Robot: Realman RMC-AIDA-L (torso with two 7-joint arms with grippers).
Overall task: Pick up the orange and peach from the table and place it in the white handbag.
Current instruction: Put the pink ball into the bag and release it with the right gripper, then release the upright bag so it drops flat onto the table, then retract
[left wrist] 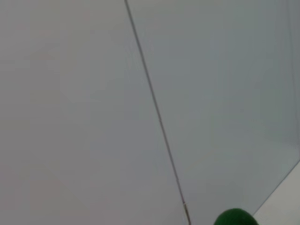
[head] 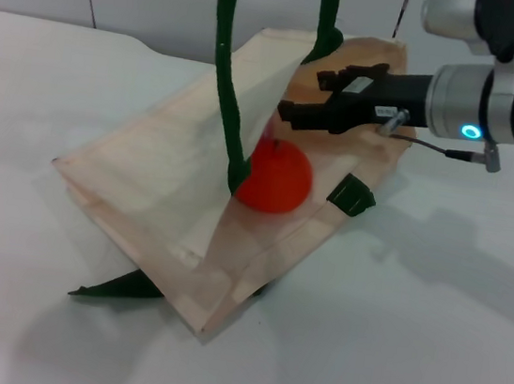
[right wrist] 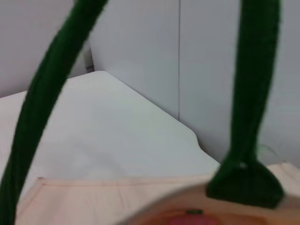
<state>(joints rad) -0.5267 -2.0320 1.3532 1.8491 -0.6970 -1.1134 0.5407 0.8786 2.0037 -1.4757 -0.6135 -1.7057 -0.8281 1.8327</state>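
Inside white handbag (head: pixel 156 202), orange (head: pixel 276 177) just below open right hand (head: pixel 319 94)

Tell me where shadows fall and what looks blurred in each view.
Head view: soft shadows lie on the table below the white handbag and under the right gripper; the orange is sharp. Right wrist view: the near green handles are blurred. Left wrist view: mostly featureless wall.

White table (head: pixel 426 347), the white handbag (head: pixel 143 196) lying slanted on it; a green handle (head: pixel 116 287) flat on the surface beside the bag's near corner
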